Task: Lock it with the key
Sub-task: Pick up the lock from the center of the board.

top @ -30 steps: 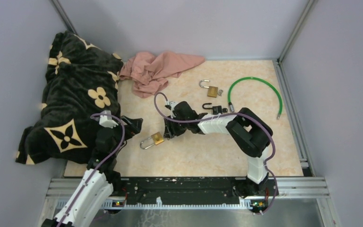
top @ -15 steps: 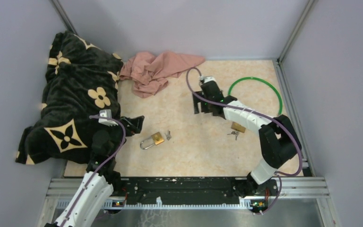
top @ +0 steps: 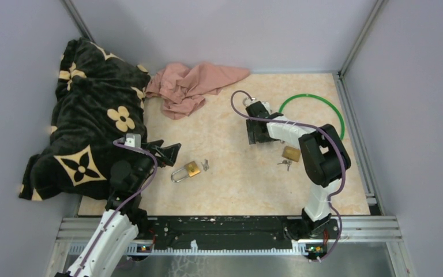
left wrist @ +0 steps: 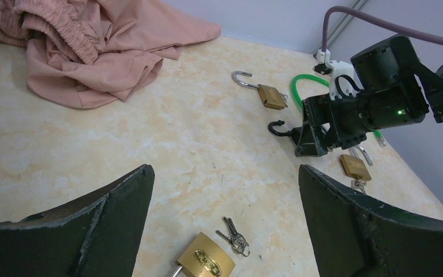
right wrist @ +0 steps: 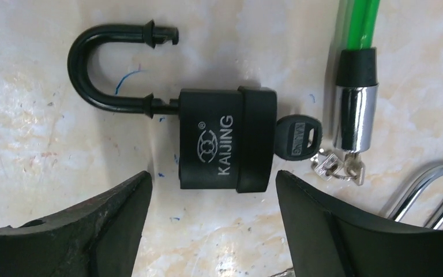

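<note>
**A:** So where are we? The right hand [right wrist: 211, 179] hangs released right over the black padlock [right wrist: 225, 138], fingers spread, gripping nothing. The lock lies flat on the tabletop [right wrist: 46, 190], right of centre toward the far side. Its shackle [right wrist: 92, 63] is popped open and the key [right wrist: 299, 138] sits in the body.

**B:** Yeah, and that's what worries me. The fingers seem lined up along the lock's length, so if they clench from there I'd guess one pad lands on the key head. That could bend it or shove it crooked.

**A:** Also, some small silver keys [right wrist: 337, 164] lie just beside the key head, right at the metal end of the green cable lock [right wrist: 352, 124]. Can't tell which lock they belong to. Drag the padlock and they probably snag.

**B:** Plus the tabletop looks slick. Press the shackle in with nothing bracing the body and the whole thing likely skates off instead of clicking.

**A:** And the left hand [left wrist: 225, 173] is no help from where it is. It's wide open, empty, well apart on the near left by a brass padlock [left wrist: 205, 262].

**B:** There's a silver shackle [right wrist: 432, 193] near the right hand too. A sloppy descent could bump that.
</note>
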